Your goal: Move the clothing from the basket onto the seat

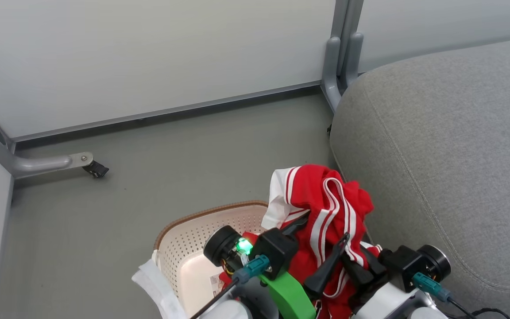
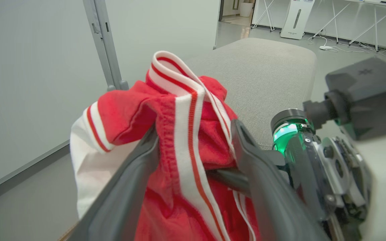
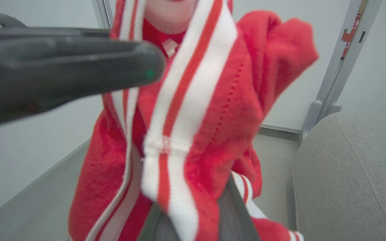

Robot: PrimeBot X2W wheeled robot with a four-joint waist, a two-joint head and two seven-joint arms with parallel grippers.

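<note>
Left gripper (image 2: pixel 195 129): open around the clothing (image 1: pixel 326 199), a soft red fabric bundle with white stripe trim and a white panel. In the left wrist view the cloth lies loosely between the two dark fingers (image 2: pixel 129 187). Right gripper (image 1: pixel 348 252): its fingers (image 3: pixel 236 207) are clamped on the same bundle, and fabric drapes over the tips. The bundle hangs raised above the right side of the small oval cream perforated plastic basket (image 1: pixel 202 217) with its brown woven-look rim, just beside the near left edge of the large grey woven-fabric seat (image 1: pixel 436 133) and not yet on it. The high hold appears intended to lift the trailing cloth clear of the basket rim before carrying it right. More red shows low behind the grippers; whether that is a second garment is unclear. Judged stage: lift made, transfer to the seat outstanding. Risk: loose ends snagging the rim.
</note>
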